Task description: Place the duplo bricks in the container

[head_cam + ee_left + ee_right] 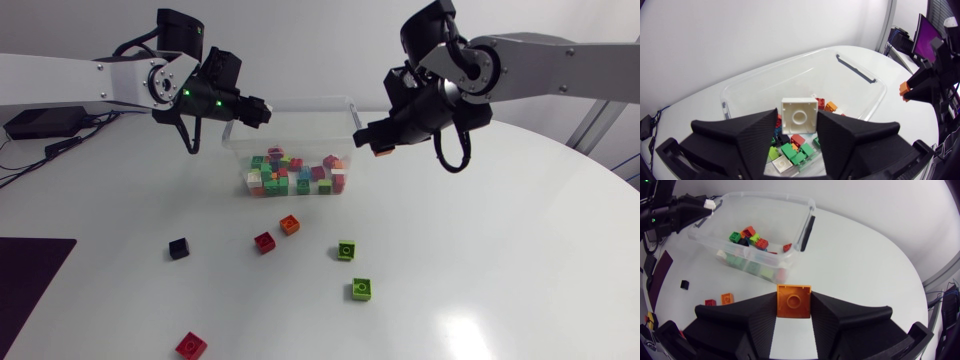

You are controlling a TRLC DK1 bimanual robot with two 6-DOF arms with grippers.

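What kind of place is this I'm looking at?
Probably a robotics lab workbench: two silver-grey robot arms over a round white table, a clear plastic container of coloured toy bricks, more bricks scattered nearby.

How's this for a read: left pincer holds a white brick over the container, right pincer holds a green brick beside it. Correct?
One detail is off: the brick in the right pincer is an orange brick, not a green one. The right wrist view shows it gripped between both fingers. The rest stands: the left pincer holds a white brick over the container, and the right pincer is beside it.
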